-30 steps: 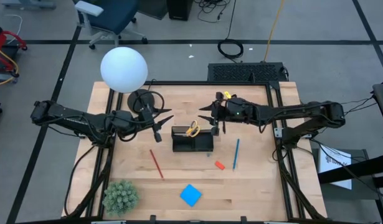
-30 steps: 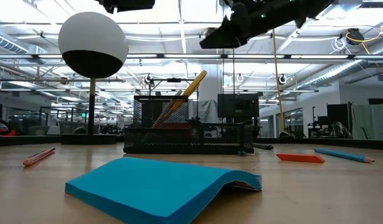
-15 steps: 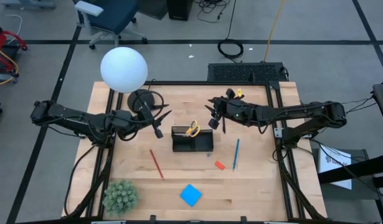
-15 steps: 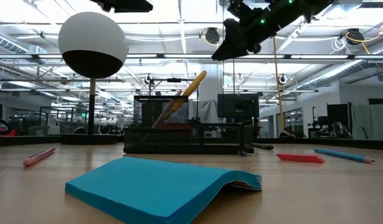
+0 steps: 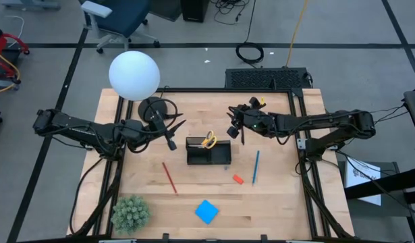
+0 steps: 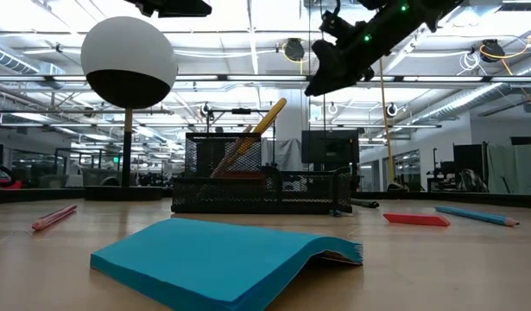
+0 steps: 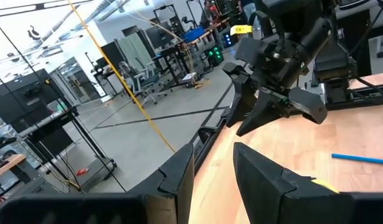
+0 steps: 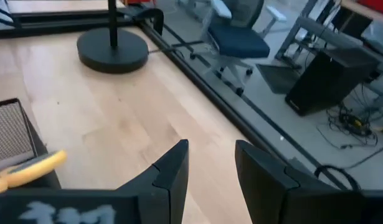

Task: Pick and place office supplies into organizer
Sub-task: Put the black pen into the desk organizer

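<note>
The black mesh organizer (image 5: 208,152) stands mid-table. The yellow-handled scissors (image 5: 208,140) stick up out of its tall compartment, handles leaning over the rim (image 6: 263,119). A red pencil (image 5: 169,177), orange-red eraser (image 5: 238,179), blue pen (image 5: 256,167) and blue note pad (image 5: 206,211) lie flat on the wood. My right gripper (image 5: 234,126) hovers open above the table, to the right of and beyond the organizer, fingers slanting down (image 6: 321,82). My left gripper (image 5: 173,133) hovers open to the left of the organizer, near the lamp base.
A white globe lamp (image 5: 134,75) with a round black base (image 5: 156,108) stands at the far left. A green spiky plant (image 5: 130,213) sits at the near left corner. Bare wood lies between the organizer and the near edge around the loose supplies.
My right gripper has drawn back a little from above the organizer toward the table's right and has tipped to slanting gently down. The scissors stay in the organizer. My left arm has kept still.
</note>
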`<state>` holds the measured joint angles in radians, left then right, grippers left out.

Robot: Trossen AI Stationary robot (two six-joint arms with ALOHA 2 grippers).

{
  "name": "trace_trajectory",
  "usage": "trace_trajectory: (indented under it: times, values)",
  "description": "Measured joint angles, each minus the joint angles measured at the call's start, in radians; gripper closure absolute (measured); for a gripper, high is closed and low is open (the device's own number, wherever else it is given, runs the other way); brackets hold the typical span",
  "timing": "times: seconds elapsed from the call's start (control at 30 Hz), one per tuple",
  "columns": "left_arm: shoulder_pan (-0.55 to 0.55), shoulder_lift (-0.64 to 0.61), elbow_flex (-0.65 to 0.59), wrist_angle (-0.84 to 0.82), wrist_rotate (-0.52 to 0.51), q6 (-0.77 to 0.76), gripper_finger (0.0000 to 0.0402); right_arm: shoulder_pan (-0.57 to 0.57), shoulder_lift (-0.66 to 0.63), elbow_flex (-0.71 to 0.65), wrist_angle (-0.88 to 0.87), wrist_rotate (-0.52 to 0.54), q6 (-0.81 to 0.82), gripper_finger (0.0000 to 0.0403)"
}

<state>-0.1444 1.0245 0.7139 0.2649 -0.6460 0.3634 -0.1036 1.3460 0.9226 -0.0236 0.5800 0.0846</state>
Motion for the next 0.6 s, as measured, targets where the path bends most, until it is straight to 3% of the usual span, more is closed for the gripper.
trace_trajectory:
  times: [0.43,0.6]
  values:
    - [0.000,0.000,0.000,0.000,0.000,-0.001,0.0282,-0.076,-0.012,0.002,-0.187,0.001,0.153,0.0280]
    - [0.000,0.000,0.000,0.000,0.000,-0.001,0.0282,-0.093,0.025,0.122,-0.492,0.001,0.265,0.0280]
